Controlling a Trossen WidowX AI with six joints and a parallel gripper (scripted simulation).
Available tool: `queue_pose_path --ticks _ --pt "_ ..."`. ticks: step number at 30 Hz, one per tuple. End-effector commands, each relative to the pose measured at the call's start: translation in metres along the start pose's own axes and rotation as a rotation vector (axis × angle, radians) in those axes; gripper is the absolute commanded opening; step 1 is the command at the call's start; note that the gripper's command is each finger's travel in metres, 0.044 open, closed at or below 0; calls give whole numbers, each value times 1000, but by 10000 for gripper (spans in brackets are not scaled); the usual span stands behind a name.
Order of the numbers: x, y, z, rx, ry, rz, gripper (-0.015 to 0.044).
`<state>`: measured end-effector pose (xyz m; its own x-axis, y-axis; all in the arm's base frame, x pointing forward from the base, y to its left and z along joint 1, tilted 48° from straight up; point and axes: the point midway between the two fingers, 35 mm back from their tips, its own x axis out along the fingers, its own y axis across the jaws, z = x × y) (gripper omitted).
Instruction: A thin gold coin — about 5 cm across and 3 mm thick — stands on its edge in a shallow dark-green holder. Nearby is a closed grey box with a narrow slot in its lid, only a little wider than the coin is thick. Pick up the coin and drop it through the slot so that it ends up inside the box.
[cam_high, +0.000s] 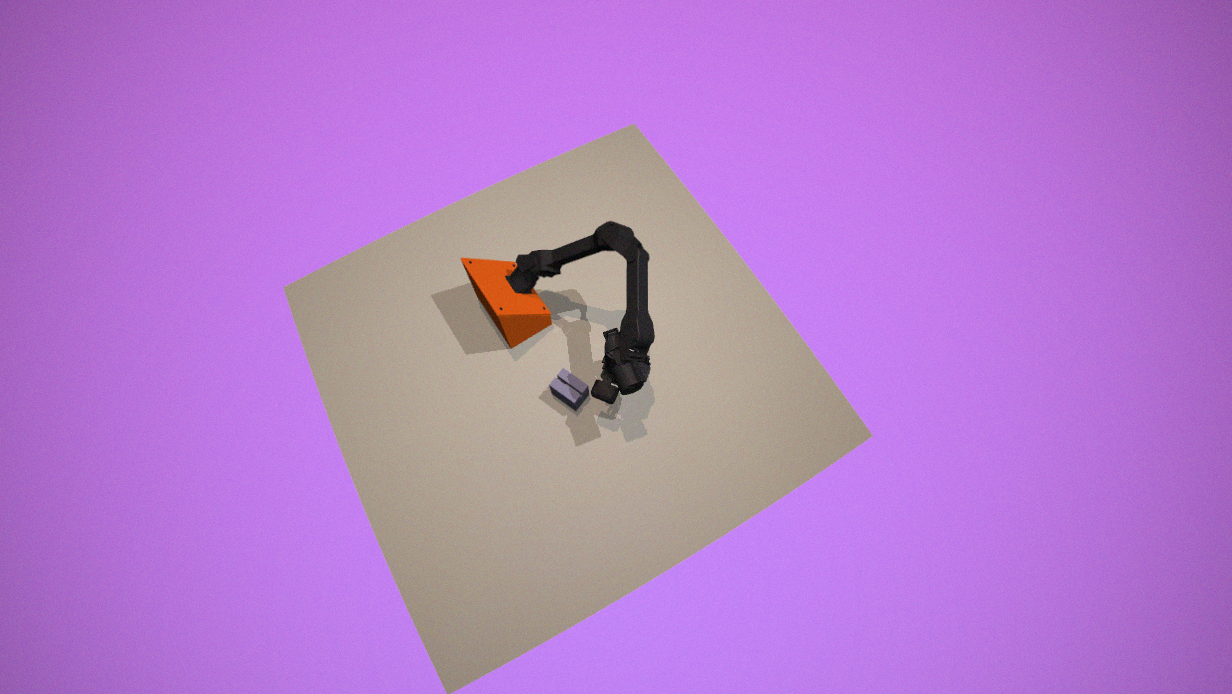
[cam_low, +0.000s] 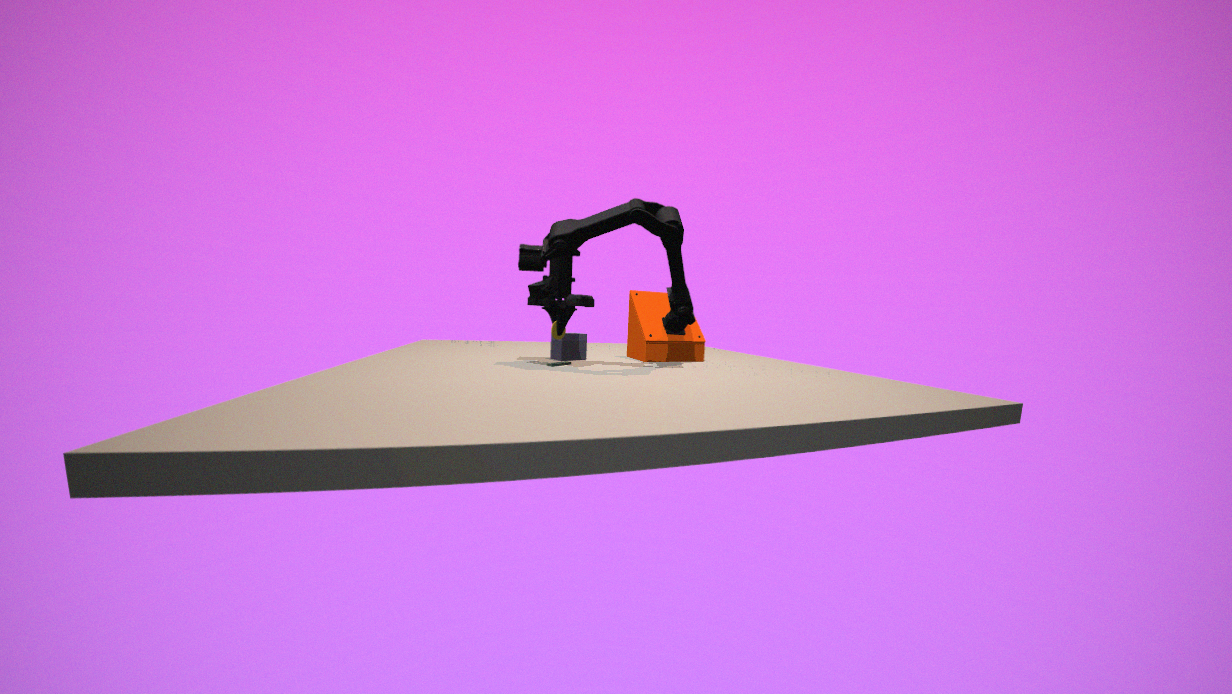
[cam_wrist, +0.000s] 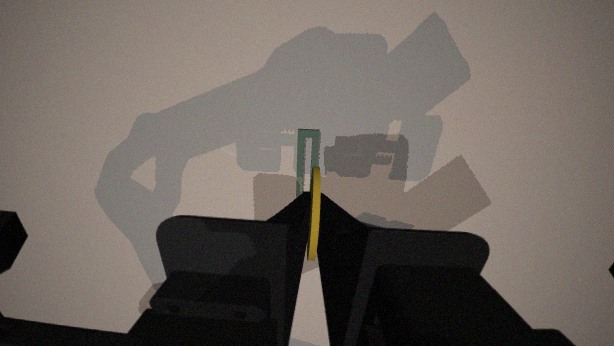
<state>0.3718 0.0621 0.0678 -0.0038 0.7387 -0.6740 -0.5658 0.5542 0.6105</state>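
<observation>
My gripper (cam_low: 560, 331) (cam_wrist: 312, 199) is shut on the gold coin (cam_wrist: 315, 227) (cam_low: 554, 330). The coin is edge-on in the wrist view, nearly upright, its near and far edges showing past the fingertips. The dark-green holder (cam_wrist: 301, 162) (cam_low: 558, 363) lies below; its groove shows empty where visible, and the exterior view shows a gap between coin and holder. Part of the holder is hidden by the fingers. The grey box (cam_high: 563, 393) (cam_low: 570, 348) stands close beside, with its slot running across the lid. In the top view the arm hides the fingertips, coin and holder.
The orange wedge-shaped base (cam_high: 506, 291) (cam_low: 639, 336) carries the black arm (cam_high: 637, 288) (cam_low: 607, 221). The beige table (cam_high: 482, 517) (cam_low: 387, 405) ends in straight edges. Arm shadows lie around the holder and box.
</observation>
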Motion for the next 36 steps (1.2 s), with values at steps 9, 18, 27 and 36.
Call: queue_pose_path --ticks 9,18,27,36 --pt "-30 3 -2 -20 6 0 0" --pt "-31 3 3 180 6 0 0" --pt "-31 -2 -1 224 7 -2 0" --pt "-32 -17 -18 225 8 -8 0"
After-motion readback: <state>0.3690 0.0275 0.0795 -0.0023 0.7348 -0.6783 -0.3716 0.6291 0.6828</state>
